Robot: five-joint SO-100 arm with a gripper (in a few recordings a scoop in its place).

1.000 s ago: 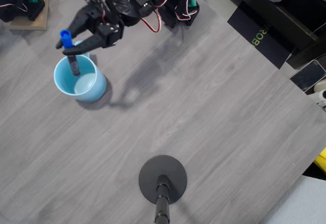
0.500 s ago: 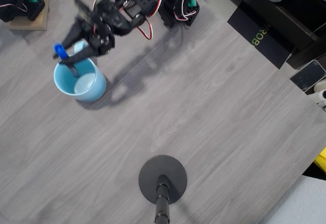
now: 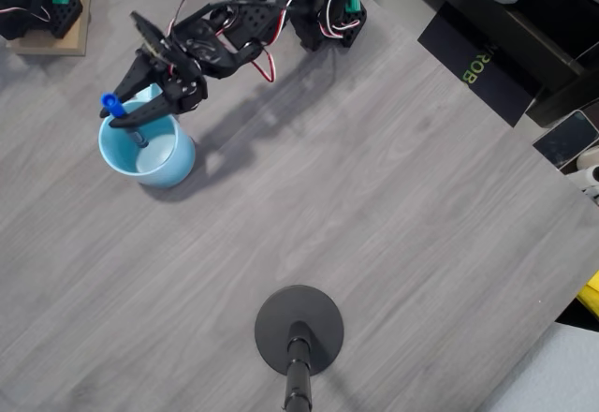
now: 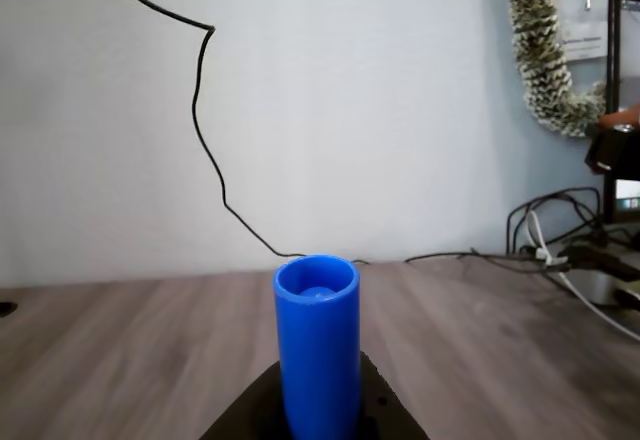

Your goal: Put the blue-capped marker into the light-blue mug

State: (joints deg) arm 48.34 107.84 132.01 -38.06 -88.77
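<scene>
From overhead, the gripper (image 3: 131,110) sits over the far rim of the light-blue mug (image 3: 147,148), its two dark fingers (image 3: 150,112) in a V with the blue-capped marker (image 3: 124,119) between them. Those fingers are closed on the marker. The marker stands tilted in the mug: blue cap up past the rim toward the upper left, dark barrel running down inside against the pale inner wall. The mug rests near the left side of the grey wood-grain table (image 3: 374,197), throwing a soft shadow to its right.

Toward the near edge of the table there's a round black stand base (image 3: 299,330) with its pole rising at the camera. Off the table's right edge lie a dark box with yellow lettering (image 3: 479,67) and a phone (image 3: 566,139).

The wrist view has the marker's cap (image 4: 318,345) at the bottom centre, open end up, a black part of the gripper beneath it. Behind: wood-toned tabletop, a plain pale wall (image 4: 350,90), a thin black cable (image 4: 205,130) trailing down it, a tinsel garland (image 4: 540,50) hanging at right
</scene>
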